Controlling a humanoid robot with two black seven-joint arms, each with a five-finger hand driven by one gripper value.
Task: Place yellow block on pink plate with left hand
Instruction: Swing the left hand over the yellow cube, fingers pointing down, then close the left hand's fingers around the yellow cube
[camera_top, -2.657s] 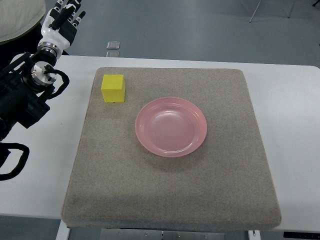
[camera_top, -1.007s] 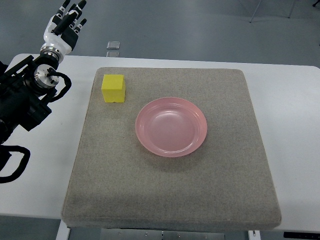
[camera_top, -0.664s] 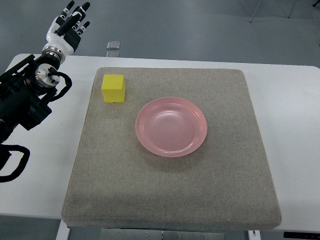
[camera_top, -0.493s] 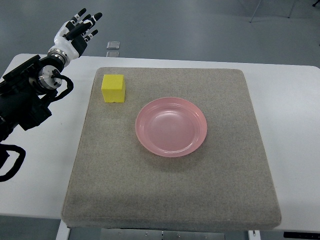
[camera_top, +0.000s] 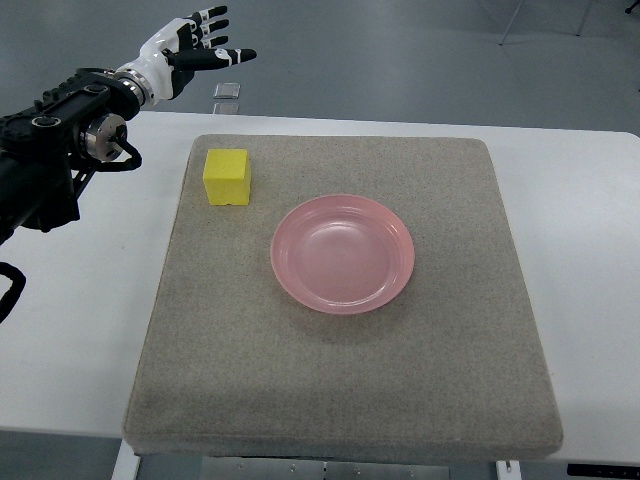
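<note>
Your yellow block (camera_top: 226, 177) sits untouched on the grey mat (camera_top: 340, 400), at about ten o'clock from the pink plate (camera_top: 343, 253) and just apart from its rim. The plate holds nothing. You are in the approach step: the left hand (camera_top: 185, 47) hovers beyond the block at roughly eleven o'clock, fingers (camera_top: 226, 54) spread and holding nothing, probably above the table's far edge, though height is hard to judge. Next you must bring it down over the block and close on it.
</note>
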